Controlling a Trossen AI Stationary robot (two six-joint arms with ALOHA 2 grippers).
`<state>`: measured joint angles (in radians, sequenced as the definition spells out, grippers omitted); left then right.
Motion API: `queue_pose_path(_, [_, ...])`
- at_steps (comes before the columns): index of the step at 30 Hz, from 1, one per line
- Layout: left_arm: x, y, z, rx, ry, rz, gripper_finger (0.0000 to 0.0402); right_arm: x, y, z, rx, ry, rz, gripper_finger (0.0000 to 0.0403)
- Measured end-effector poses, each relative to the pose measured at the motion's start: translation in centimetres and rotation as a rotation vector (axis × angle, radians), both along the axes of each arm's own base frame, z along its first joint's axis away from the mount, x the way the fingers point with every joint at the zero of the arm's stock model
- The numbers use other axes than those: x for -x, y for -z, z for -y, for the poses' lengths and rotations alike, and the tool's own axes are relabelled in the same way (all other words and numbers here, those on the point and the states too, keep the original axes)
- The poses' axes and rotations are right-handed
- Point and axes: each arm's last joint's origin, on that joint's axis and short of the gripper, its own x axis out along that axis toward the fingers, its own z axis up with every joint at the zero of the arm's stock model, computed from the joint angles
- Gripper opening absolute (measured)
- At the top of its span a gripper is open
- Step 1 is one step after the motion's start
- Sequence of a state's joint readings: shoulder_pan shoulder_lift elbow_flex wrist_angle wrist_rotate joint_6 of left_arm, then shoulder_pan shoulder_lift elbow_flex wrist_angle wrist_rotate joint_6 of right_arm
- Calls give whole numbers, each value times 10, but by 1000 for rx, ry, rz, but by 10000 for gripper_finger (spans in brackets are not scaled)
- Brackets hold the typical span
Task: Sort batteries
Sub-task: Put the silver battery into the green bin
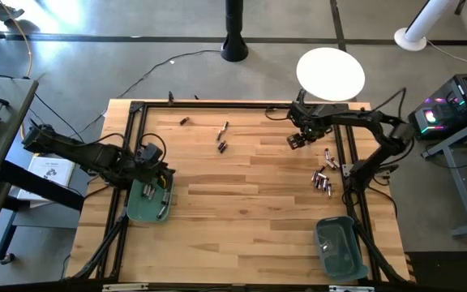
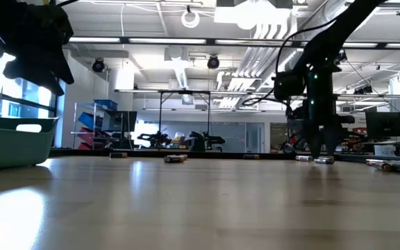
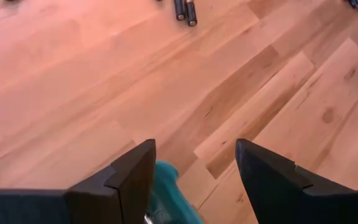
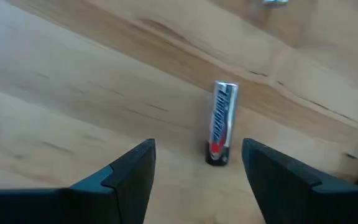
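Nearest the action, the right gripper (image 4: pixel 194 171) hangs low over the far right part of the bench (image 1: pixel 250 195) with its jaws released and nothing between them, and a single silver battery (image 4: pixel 221 122) lies flat on the wood just ahead of the gap. From the wrist camera its long axis runs along the line of reach rather than across it, so it lies between the two fingers' lines; I'd judge the gripper need only drop and ease forward to straddle it across its narrow width. Further off, a cluster of batteries (image 1: pixel 323 177) lies near the right rail and a few batteries (image 1: pixel 222 138) sit mid-bench. Far across, the left gripper (image 3: pixel 194 171) waits, jaws released, over the teal bin (image 1: pixel 149 204).
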<state>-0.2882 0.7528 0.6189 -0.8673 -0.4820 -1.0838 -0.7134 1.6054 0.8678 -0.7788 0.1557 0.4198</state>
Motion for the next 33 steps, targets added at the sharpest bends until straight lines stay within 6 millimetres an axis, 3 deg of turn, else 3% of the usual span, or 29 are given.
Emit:
queue_pose_path(9, [0,0,-1,-26,0,0,216,-8,23,4,-61,-42,-29,168])
queue_pose_path(18, [0,-1,-2,-70,-7,6,216,-19,23,-6,-33,-159,-26,29])
queue_pose_path(25, [-9,-8,0,-231,36,78,216,-41,20,-29,80,-332,-34,21])
queue_pose_path(27, [-15,-12,3,-312,58,125,216,-53,16,-37,129,-380,42,20])
queue_pose_path(33, [-39,-18,12,-473,80,199,216,-105,-4,-59,251,-666,504,20])
